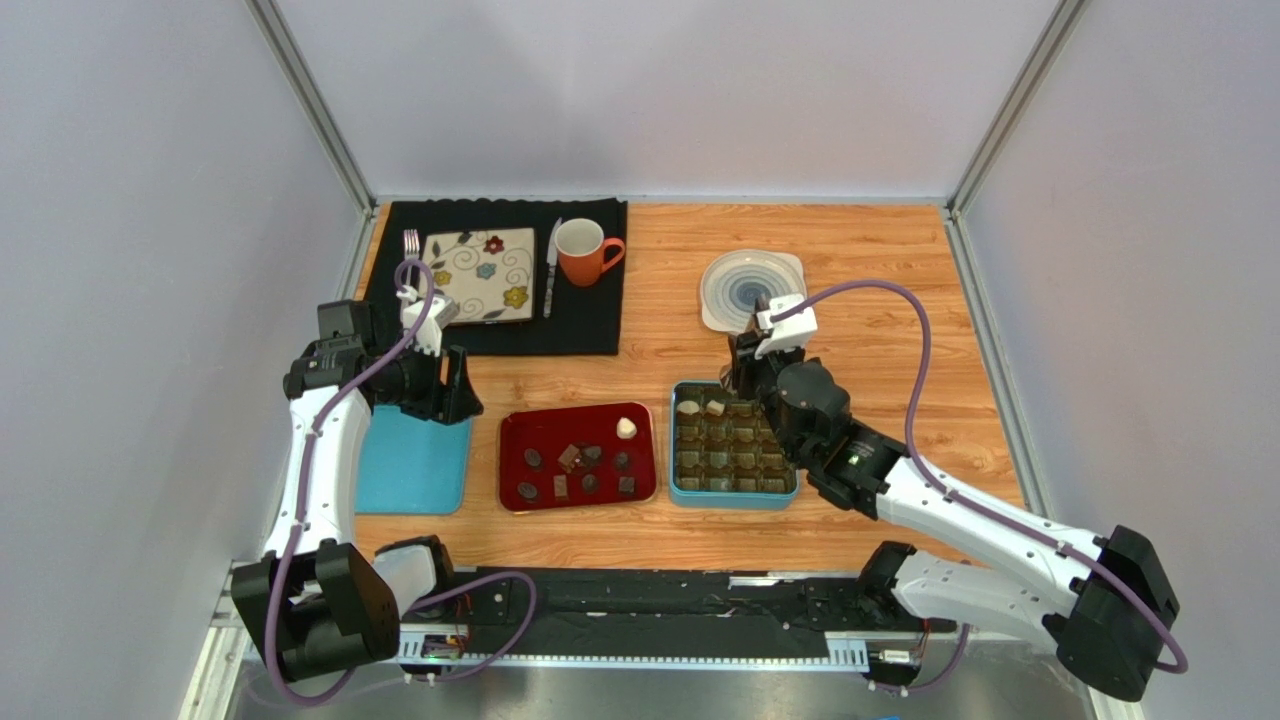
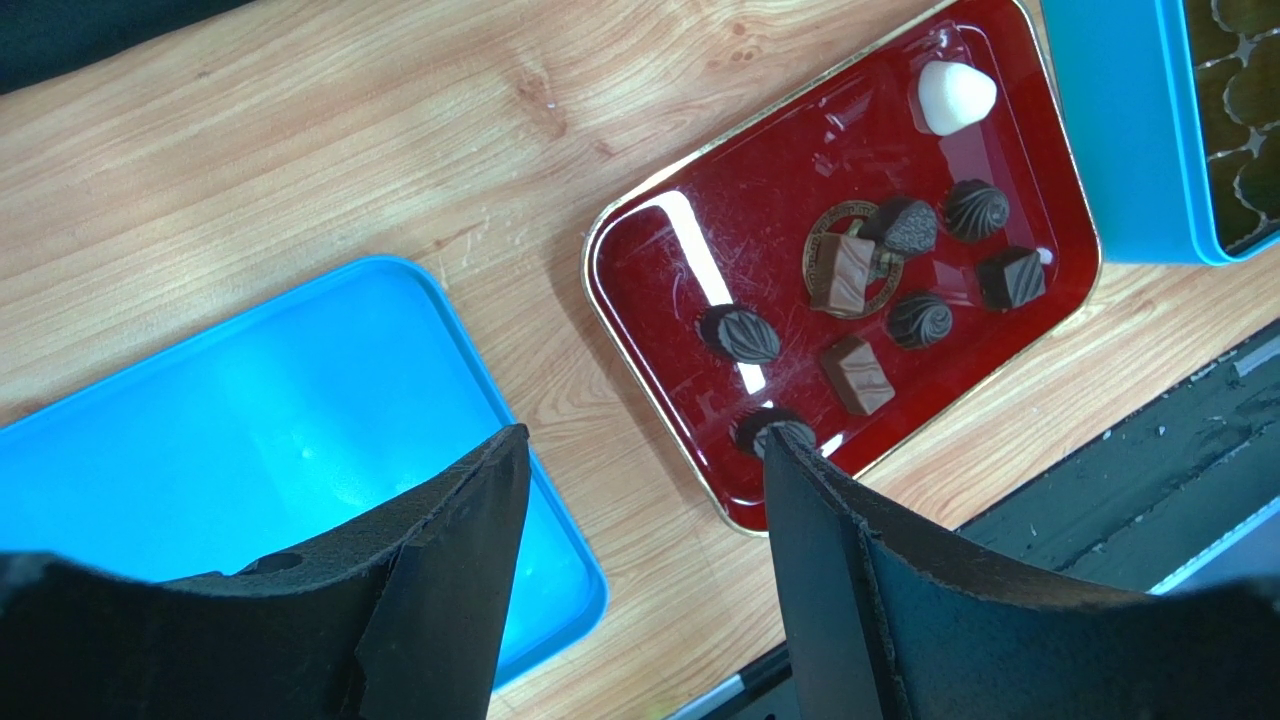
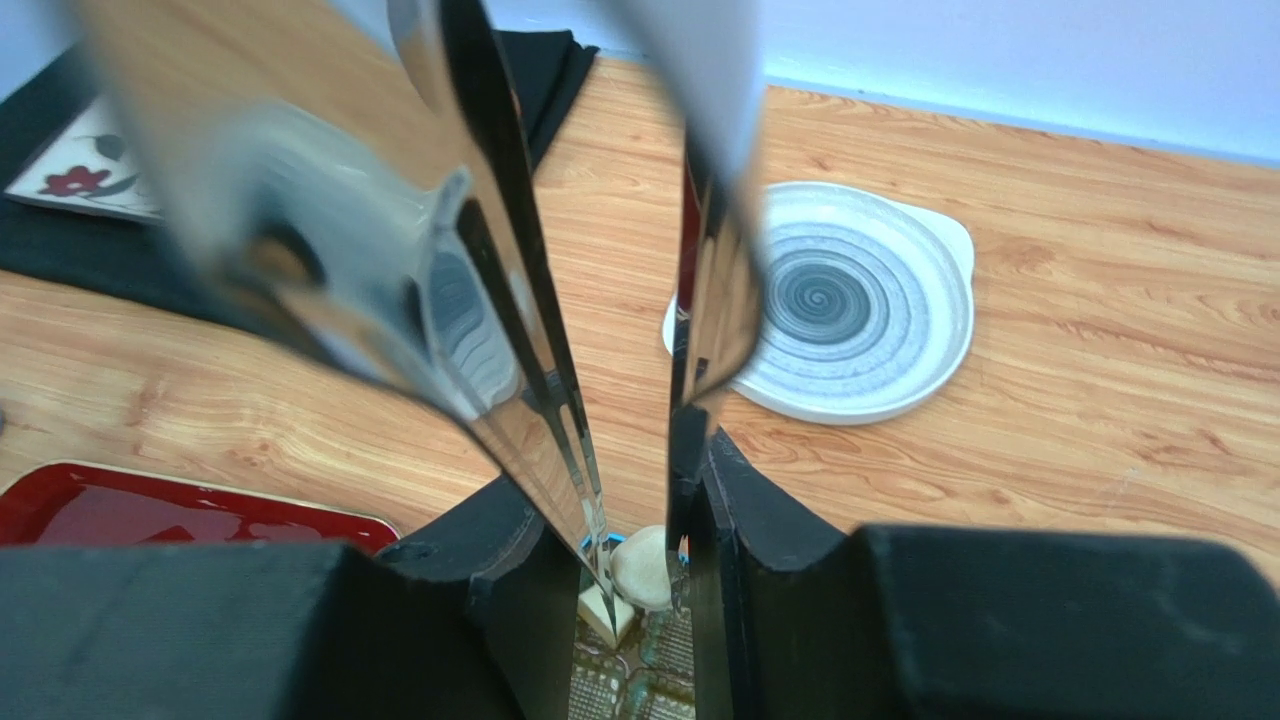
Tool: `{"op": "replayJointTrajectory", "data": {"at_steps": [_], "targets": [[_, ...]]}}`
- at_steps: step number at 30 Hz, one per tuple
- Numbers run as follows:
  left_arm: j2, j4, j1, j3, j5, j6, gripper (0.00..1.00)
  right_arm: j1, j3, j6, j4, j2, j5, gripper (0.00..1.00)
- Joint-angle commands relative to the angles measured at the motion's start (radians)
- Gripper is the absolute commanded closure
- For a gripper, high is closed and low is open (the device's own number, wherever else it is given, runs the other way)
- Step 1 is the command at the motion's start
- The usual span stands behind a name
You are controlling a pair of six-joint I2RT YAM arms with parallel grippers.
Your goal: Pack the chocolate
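Note:
Several dark chocolates (image 1: 573, 458) and one white bonbon (image 1: 625, 428) lie on a red tray (image 1: 519, 495). In the left wrist view they show on the tray (image 2: 661, 255), with the white bonbon (image 2: 956, 95) at its far end. My left gripper (image 2: 646, 438) is open and empty, above the wood between the tray and a teal lid (image 2: 226, 435). My right gripper (image 3: 624, 495) is shut on metal tongs (image 3: 511, 285), by the middle of the teal box's far edge. The tong tips are clear of a white bonbon (image 3: 646, 567) beside a cream square (image 3: 601, 612) in the brown insert (image 1: 736, 450).
A white swirl plate (image 1: 751, 285) stands behind the box and also shows in the right wrist view (image 3: 857, 300). A black mat (image 1: 586, 315) at the back left holds a floral plate (image 1: 481, 275), an orange mug (image 1: 583, 251) and cutlery. The teal lid (image 1: 413, 462) lies left of the tray.

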Motion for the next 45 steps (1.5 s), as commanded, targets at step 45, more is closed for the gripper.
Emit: {"op": "replayJointTrajectory", "data": {"at_steps": [45], "targets": [[-0.029, -0.006, 0.008, 0.013, 0.017, 0.029, 0.32, 0.152, 0.145, 0.066, 0.142, 0.169, -0.134, 0.69]]}}
